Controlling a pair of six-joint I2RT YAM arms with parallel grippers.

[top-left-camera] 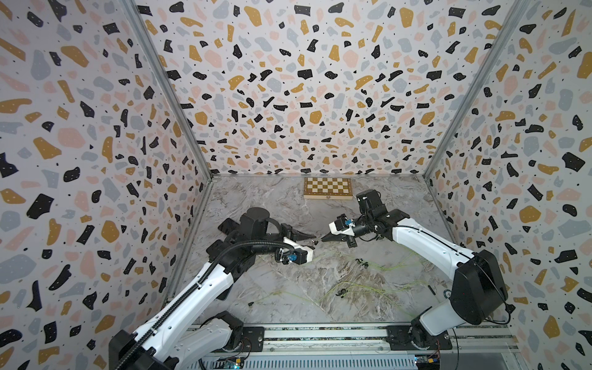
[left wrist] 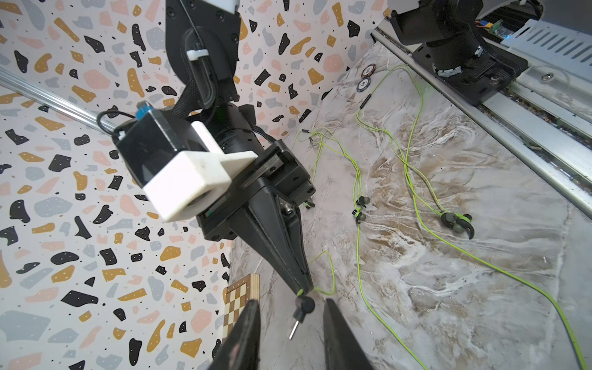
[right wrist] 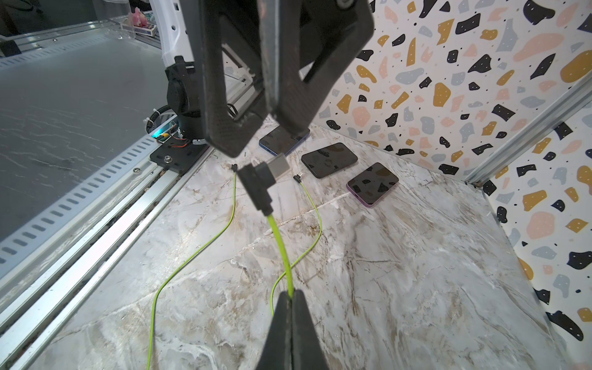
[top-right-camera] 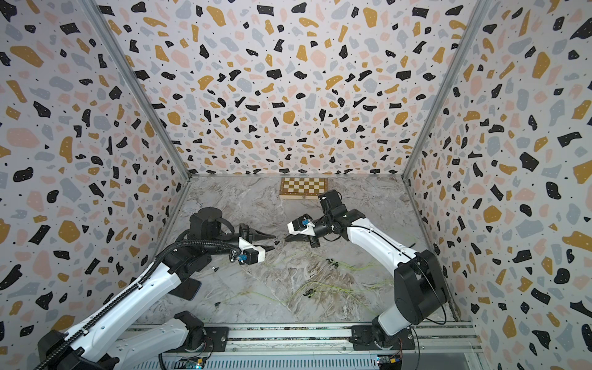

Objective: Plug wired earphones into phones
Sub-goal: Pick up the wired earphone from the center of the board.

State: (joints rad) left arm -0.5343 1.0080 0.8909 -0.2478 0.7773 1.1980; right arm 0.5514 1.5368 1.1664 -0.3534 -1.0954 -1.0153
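Your right gripper (right wrist: 291, 296) is clamping the yellow-green earphone cable (right wrist: 282, 243) just behind its black plug (right wrist: 256, 179). Your left gripper (left wrist: 291, 304) is standing with jaws apart on either side of that plug in mid-air, not touching it. The phones (right wrist: 329, 159) are lying on the marble surface (right wrist: 384, 272) beside the wall

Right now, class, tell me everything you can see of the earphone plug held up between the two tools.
The plug is small, with a black, plastic-looking elbow body and a flat silver metal tip. A yellow-green cable leaves its rear. The right tool, shut on that cable, holds it in the air above the marble-look table. It hangs between the open fingers of the left tool; no contact shows.
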